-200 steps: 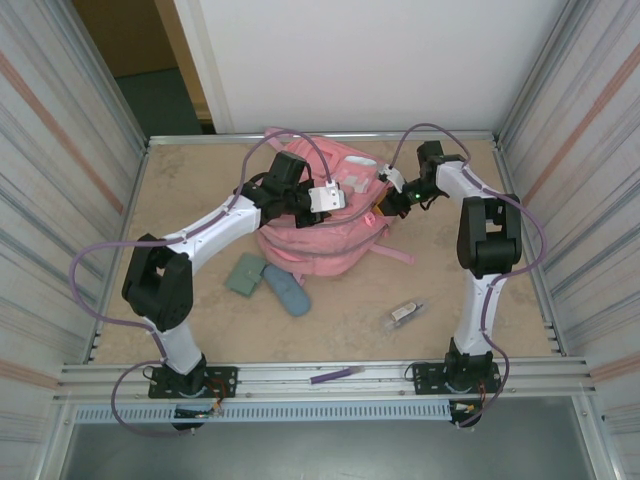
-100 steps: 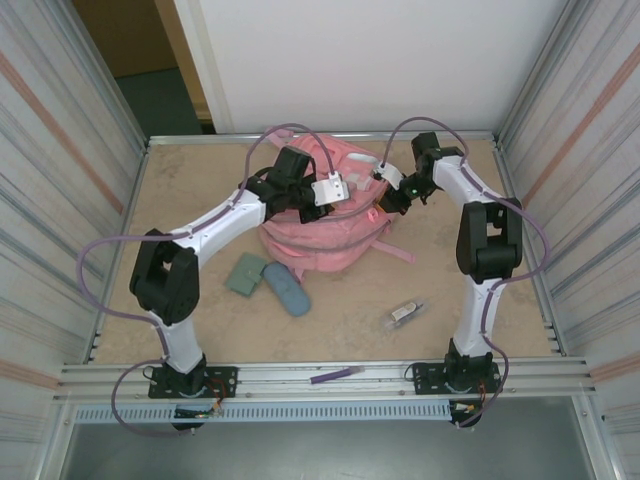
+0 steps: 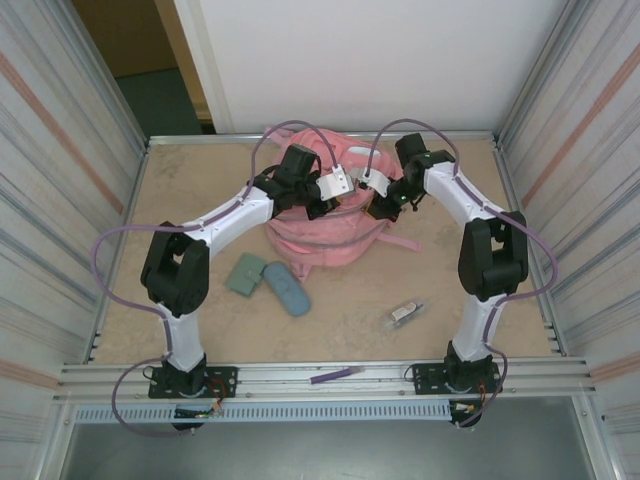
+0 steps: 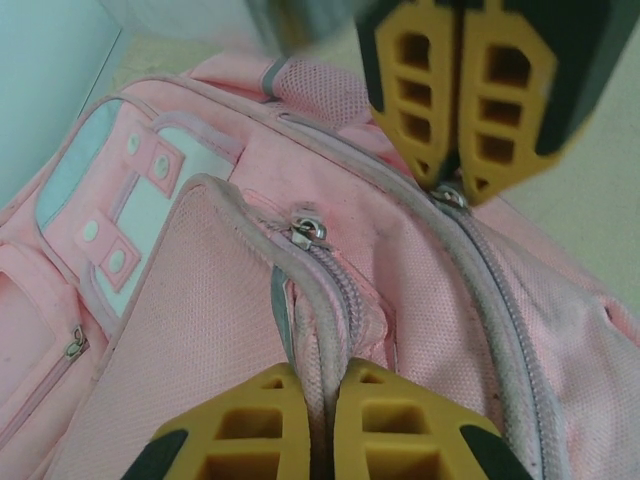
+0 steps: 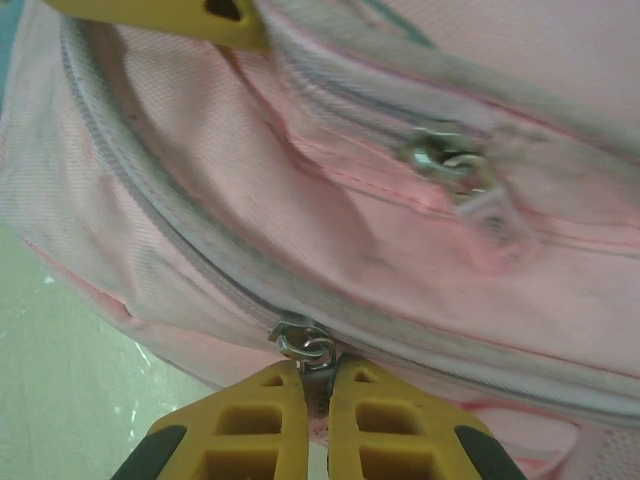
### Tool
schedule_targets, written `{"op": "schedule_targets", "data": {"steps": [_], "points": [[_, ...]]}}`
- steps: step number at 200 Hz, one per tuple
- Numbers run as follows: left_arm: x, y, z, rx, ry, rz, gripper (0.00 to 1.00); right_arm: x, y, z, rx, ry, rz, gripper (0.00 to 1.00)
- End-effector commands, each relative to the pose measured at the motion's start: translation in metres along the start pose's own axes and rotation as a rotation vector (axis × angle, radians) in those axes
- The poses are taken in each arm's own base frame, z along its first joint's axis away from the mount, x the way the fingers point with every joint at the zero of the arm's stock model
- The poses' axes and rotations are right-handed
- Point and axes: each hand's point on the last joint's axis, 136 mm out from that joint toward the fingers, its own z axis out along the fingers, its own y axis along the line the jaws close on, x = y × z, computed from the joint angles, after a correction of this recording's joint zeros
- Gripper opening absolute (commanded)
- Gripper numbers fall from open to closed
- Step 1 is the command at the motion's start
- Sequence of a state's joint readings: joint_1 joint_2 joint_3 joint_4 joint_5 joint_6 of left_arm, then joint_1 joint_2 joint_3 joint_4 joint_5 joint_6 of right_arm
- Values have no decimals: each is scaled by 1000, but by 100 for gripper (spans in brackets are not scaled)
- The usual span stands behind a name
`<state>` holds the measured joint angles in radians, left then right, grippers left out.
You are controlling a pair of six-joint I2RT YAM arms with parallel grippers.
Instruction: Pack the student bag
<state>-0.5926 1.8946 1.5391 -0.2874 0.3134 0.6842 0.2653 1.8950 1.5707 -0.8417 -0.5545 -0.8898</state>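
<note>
The pink student bag (image 3: 318, 236) lies at the back middle of the table, bunched up between both arms. My left gripper (image 3: 344, 190) is over its top; in the left wrist view this gripper (image 4: 322, 378) is shut on the piped zipper edge of the bag (image 4: 200, 330). My right gripper (image 3: 371, 194) meets it from the right. In the right wrist view that gripper (image 5: 318, 368) is shut on the pull of a metal zipper slider (image 5: 303, 342) on the bag's main zipper. The right gripper's yellow fingers (image 4: 470, 100) also show opposite in the left wrist view.
A green case (image 3: 245, 273) and a blue-grey oval pouch (image 3: 287, 290) lie just in front of the bag. A small packet (image 3: 404, 312) rests front right, and a purple pen (image 3: 334, 375) lies on the front rail. Ribbed metal walls (image 3: 70, 190) close both sides.
The left gripper has moved slightly toward the back wall and the right one left and up; they are now closer together, keeping their grips. The bag's top has been drawn back with the left one and bunched up.
</note>
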Motion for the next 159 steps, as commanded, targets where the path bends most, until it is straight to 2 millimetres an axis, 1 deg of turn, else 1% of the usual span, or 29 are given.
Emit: {"op": "schedule_targets", "data": {"steps": [1,20,38,45,71,95,105,111,117,130,144,159], "points": [[-39,31,-12,-98,-131,0,0,-14,38,0,-100,-57,13,2],[-42,30,-12,-92,-145,-15,0,-17,52,6,-150,-98,28,2],[-44,32,-9,-93,-160,-37,0,-21,55,9,-161,-126,79,2],[-43,31,-5,-93,-158,-40,0,-23,58,11,-169,-138,94,3],[-43,27,10,-102,-139,-21,0,-33,63,11,-211,-218,160,10],[-43,21,23,-89,-146,-30,0,-39,65,9,-255,-261,254,12],[-41,19,27,-84,-142,-38,0,-39,63,10,-266,-279,306,13],[-40,18,28,-77,-142,-44,0,-38,60,11,-262,-287,341,16],[-40,15,29,-70,-143,-46,0,-35,58,13,-252,-288,379,20],[-41,9,27,-51,-157,-38,0,-26,54,16,-237,-300,438,24],[-46,3,20,-31,-180,-5,0,-18,47,9,-250,-337,498,26],[-48,2,14,-26,-188,23,0,-15,34,-3,-255,-389,562,33]]}}
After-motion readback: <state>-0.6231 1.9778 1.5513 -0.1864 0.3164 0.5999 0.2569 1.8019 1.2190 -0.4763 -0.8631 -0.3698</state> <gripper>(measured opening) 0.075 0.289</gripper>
